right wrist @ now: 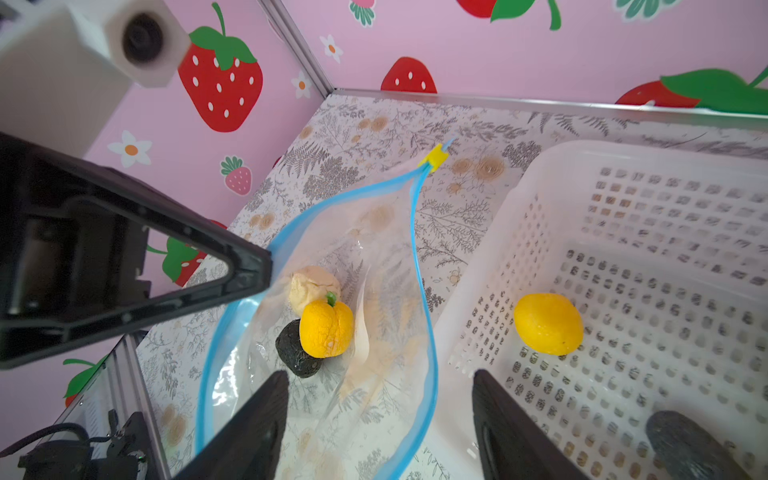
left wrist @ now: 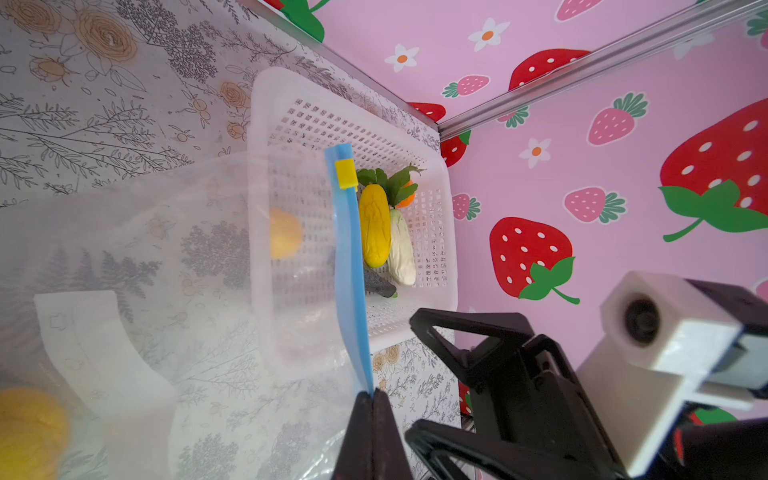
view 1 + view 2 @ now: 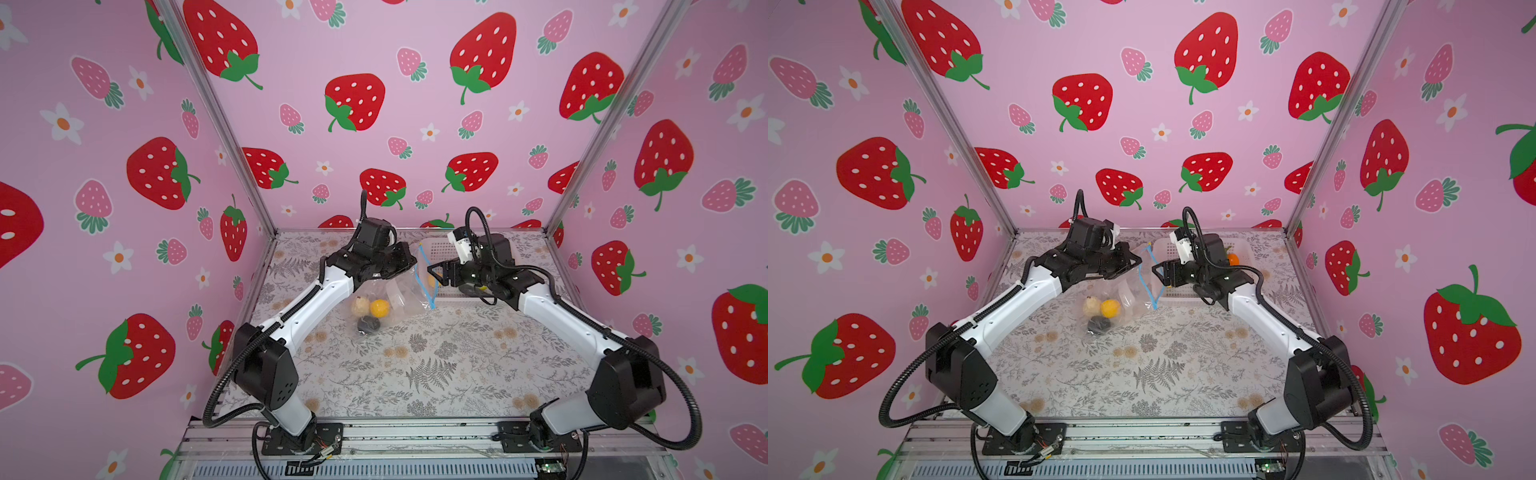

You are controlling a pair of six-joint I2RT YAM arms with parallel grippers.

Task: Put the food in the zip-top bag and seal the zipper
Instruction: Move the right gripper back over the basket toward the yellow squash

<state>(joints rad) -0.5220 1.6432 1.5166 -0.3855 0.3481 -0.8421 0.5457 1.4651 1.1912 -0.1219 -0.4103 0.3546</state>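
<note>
Your L gripper (image 2: 371,405) is clamped tight on the zipper (image 2: 351,270). It pinches one lip of the blue strip and holds it up off the table (image 3: 415,365). R gripper (image 1: 379,374) stands wide apart w/ nothing in it, one finger over the bag mouth, the other over the basket (image 2: 259,124).

The zip-top bag (image 1: 386,257) sits mid-table, just L of the basket. Its mouth gapes toward the basket, and the free lip sags right beside the basket's near wall. The yellow slider (image 1: 435,158) is at the strip's far end. The basket sits back-R, close to the walls, so it's tight there. You've got open room across the front half of the table.

Count, in bag: 3 pcs, touching in a clump.
- 1 cream pc (image 1: 311,282)
- 1 yellow-orange pc (image 1: 326,328)
- 1 dark pc (image 1: 295,353)

In basket:
- 1 round yellow pc (image 1: 547,324)
- 1 long yellow pc (image 2: 374,224)
- 1 cream-white pc (image 2: 402,249)
- 1 dark grey pc (image 2: 380,284)
- 1 orange pc (image 2: 406,199) beside green leaves (image 2: 390,178); can't tell how many leafy pcs.
</note>
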